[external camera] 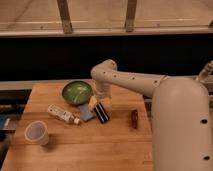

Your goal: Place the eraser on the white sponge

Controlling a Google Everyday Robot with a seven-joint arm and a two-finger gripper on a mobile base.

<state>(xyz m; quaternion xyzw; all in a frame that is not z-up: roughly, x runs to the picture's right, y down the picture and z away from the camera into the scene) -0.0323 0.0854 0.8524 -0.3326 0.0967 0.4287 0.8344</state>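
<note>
We see eraser (pixel 101 112) lying on desk (pixel 80 150), just beside right edge of white sponge (pixel 85 113); pincer (pixel 94 102) low over both, grip state we cannot tell; green bowl (pixel 77 92) behind; red-brown bar (pixel 134 119) right.

claw (pixel 94 102) over eraser (pixel 101 112), bowl (pixel 76 92), bottle (pixel 62 114) hemming left, front tabletop (pixel 95 147) bare
</note>
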